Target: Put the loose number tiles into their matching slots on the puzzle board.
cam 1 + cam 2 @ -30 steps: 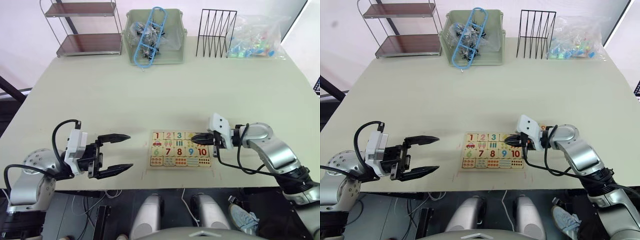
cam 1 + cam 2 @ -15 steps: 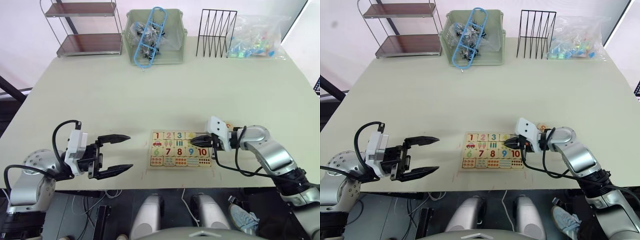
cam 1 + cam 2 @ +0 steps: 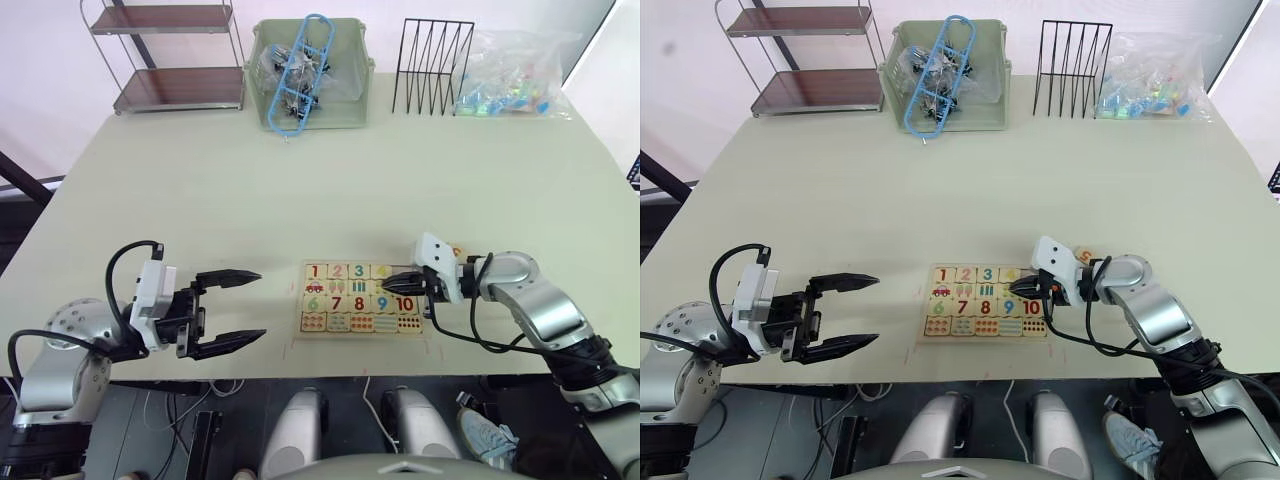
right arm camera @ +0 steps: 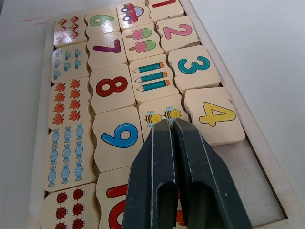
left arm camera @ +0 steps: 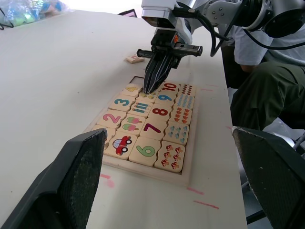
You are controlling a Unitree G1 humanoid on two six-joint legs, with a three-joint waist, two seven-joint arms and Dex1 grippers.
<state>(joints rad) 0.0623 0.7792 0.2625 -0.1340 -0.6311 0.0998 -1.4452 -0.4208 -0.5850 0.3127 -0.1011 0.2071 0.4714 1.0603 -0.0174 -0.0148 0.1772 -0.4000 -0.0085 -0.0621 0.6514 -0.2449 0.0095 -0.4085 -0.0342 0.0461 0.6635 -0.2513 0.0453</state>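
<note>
**A:** Number tiles 1 (image 3: 315,271), 2 (image 3: 338,271), 3 (image 3: 358,271) and 4 (image 4: 216,116) are sitting in the top row of the puzzle board (image 3: 361,297), which lies near the front edge of the worktop (image 3: 320,180). The last slot (image 4: 252,174) next to the 4, at the board's right end, is still bare wood.

**B:** And the 5?

**A:** There's one loose tile (image 5: 135,59) lying flat on the worktop just past the board's right end, beside the right arm. Can't read the digit on it though, too small.

**B:** What's the right gripper doing?

**A:** Right gripper (image 4: 170,125) has its two black fingers pressed together with nothing between them. The tips are down over the bee picture tile (image 4: 160,114), right beside the 4. Can't tell if they're actually touching it.

**B:** Left one?

**A:** Left gripper (image 3: 232,308) is spread wide and holding nothing, hanging over the worktop well to the left of the board.

**B:** Anything else up there?

**A:** Far edge has a small two-tier shelf (image 3: 170,55), a green bin (image 3: 310,72) with a blue thing poking out of it, a black wire rack (image 3: 432,66) and a clear bag (image 3: 513,72) of colourful bits.
</note>
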